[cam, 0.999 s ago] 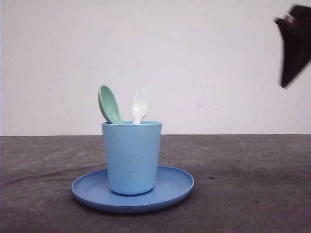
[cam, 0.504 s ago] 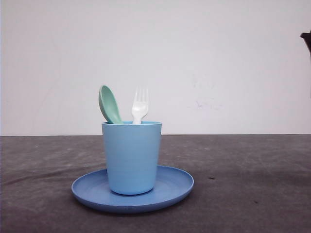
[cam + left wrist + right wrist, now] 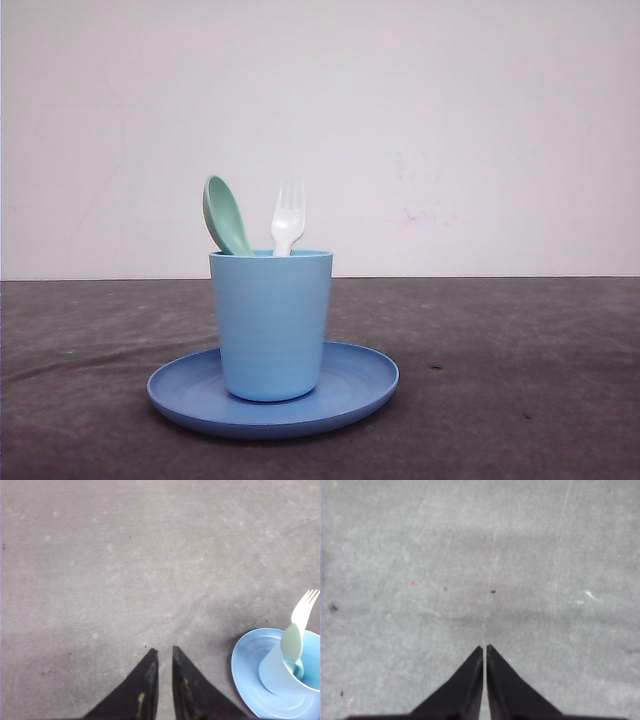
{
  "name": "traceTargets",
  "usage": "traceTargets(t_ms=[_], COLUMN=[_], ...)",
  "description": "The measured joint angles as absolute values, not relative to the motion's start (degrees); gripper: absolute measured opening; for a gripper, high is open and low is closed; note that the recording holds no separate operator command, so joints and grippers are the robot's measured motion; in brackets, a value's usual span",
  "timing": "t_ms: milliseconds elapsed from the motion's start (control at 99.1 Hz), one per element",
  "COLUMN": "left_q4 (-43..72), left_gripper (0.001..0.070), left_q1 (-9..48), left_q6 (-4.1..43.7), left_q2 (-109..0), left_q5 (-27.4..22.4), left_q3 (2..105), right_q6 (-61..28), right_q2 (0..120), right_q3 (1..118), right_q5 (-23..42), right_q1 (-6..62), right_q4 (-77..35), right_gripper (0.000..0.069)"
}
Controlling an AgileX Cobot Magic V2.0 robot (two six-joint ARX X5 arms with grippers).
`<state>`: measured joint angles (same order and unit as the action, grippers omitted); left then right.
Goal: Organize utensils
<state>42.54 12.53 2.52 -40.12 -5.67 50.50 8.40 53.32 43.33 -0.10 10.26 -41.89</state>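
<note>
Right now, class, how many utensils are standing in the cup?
2. The mint-green spoon leans at the left side of the light blue cup, bowl up. The white fork stands to its right, tines up. Anything shorter inside the cup would be hidden.

left claw (image 3: 164, 652) nearly closed, empty | fork (image 3: 303, 611), spoon (image 3: 292, 644) in cup (image 3: 280, 670)

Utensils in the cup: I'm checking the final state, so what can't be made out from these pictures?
- Front view: fork and spoon handles hidden by the cup wall.
- Left wrist view: plate and cup cut off by the frame's edge.
- How the utensils rest inside the cup: hidden.
</note>
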Motion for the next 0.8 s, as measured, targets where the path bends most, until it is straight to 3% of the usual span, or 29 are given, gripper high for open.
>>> traceTargets(t_ms=[202, 383, 575, 797], left_q4=[42.52, 40.47, 30.61, 18.55], left_gripper=[0.0025, 0.0025, 0.0025, 0.0025], left_q1=[12.53, 7.60, 2.11, 1.26], left_q6=[2.52, 0.47, 0.67, 1.98], left_q2=[-40.12, -35.51, -22.35, -6.31], left_q5=[-5.63, -0.51, -1.23, -1.21], left_q3=[50.50, 47.59, 34.06, 14.20], right_q6=[8.40, 8.40, 8.40, 8.40], right_q2=[53.32, 53.32, 53.32, 53.32], right_q3=[43.33, 43.33, 43.33, 43.33], right_q5=[-0.10, -0.08, -0.03, -0.03], right_q1=[10.26, 10.26, 10.28, 10.26], right_q4=[-41.89, -41.85, -41.85, -41.85], right_gripper=[0.0010, 0.0010, 0.0010, 0.0010])
